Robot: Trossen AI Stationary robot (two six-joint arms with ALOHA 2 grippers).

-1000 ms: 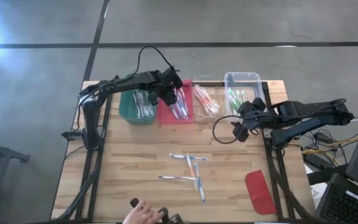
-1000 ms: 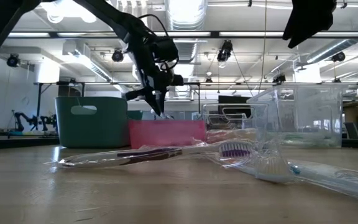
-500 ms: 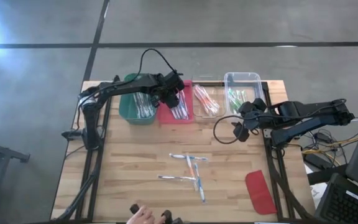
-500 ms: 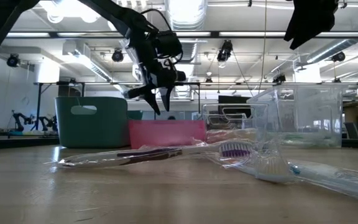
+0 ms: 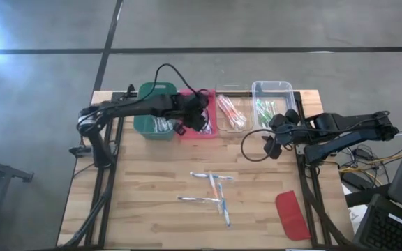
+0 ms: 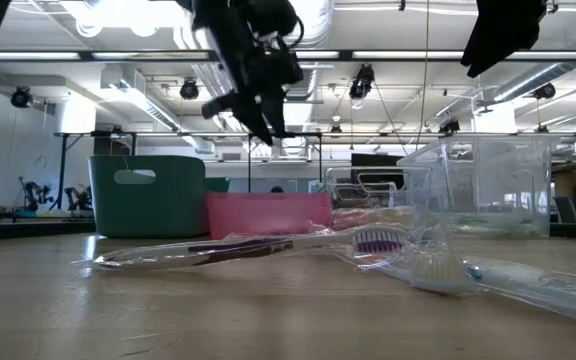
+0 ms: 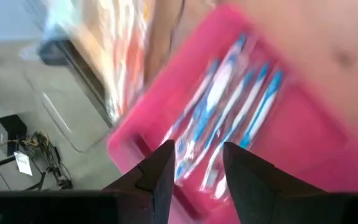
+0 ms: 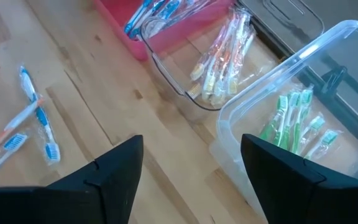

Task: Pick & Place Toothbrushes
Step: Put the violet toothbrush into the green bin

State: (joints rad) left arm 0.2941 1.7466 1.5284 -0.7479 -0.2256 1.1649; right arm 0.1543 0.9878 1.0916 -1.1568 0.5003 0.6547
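- The table [image 5: 145, 209] is being used as the work surface; four bins are being kept in a row along its far edge, and a red lid [image 5: 292, 215] is lying flat near the right front corner.
- The left gripper [image 5: 199, 115] is being held above the pink bin [image 5: 185, 128], its fingers apart and empty in the left wrist view; the blue-accented toothbrushes [image 7: 229, 118] are lying in that bin below.
- The right gripper [image 5: 273, 137] is being held just beside the clear bin [image 5: 272, 86] of green brushes, fingers spread wide with nothing between them.
- A few loose toothbrushes [image 5: 215, 192] are waiting crossed and overlapping at the table's middle, well apart from both grippers.
- Risk: two wrapped brushes are likely being lifted together where they overlap, since the wrappers are touching.
- Risk: a thin handle is being offered flat on wood, so a shallow grasp may be slipping off it.
- Risk: accent colours are being obscured by wrappers, so a brush may be sorted into the wrong bin.
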